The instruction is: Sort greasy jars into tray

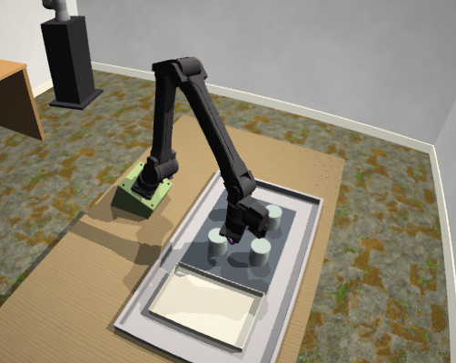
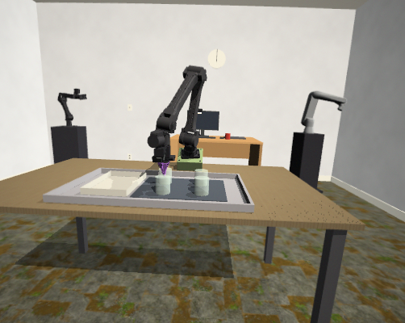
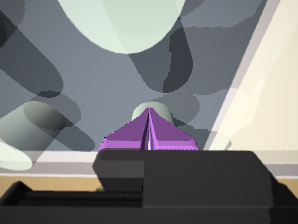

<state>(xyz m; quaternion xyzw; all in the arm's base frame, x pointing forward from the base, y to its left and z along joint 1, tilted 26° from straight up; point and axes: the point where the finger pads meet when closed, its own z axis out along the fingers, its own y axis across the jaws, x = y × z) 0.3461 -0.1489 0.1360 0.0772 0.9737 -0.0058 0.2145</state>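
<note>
Four pale green jars stand mouth down on the dark mat (image 1: 245,273) (image 2: 182,191) (image 3: 100,75). The base-side jar near the tray (image 1: 217,245) (image 3: 161,108) is partly behind my fingertips in the wrist view. The outer jar near the tray (image 1: 260,253) (image 2: 163,186) (image 3: 125,25) looks large at the top of the wrist view. The outer jar farther from the tray (image 1: 273,218) (image 2: 201,187) is upright. The fourth jar (image 2: 201,174) (image 3: 25,127) is hidden by the arm in the top view. My gripper (image 1: 232,240) (image 2: 163,174) (image 3: 149,112) is shut and empty, between the two tray-side jars. The cream tray (image 1: 204,309) (image 2: 113,182) (image 3: 275,100) holds nothing.
The grey steel top (image 1: 186,340) (image 2: 236,195) has a raised rim around the mat and tray. It lies on a wooden table (image 1: 68,290) (image 2: 294,206). The arm's green base block (image 1: 159,202) (image 2: 189,163) stands beyond the rim. Long shadows cross the mat.
</note>
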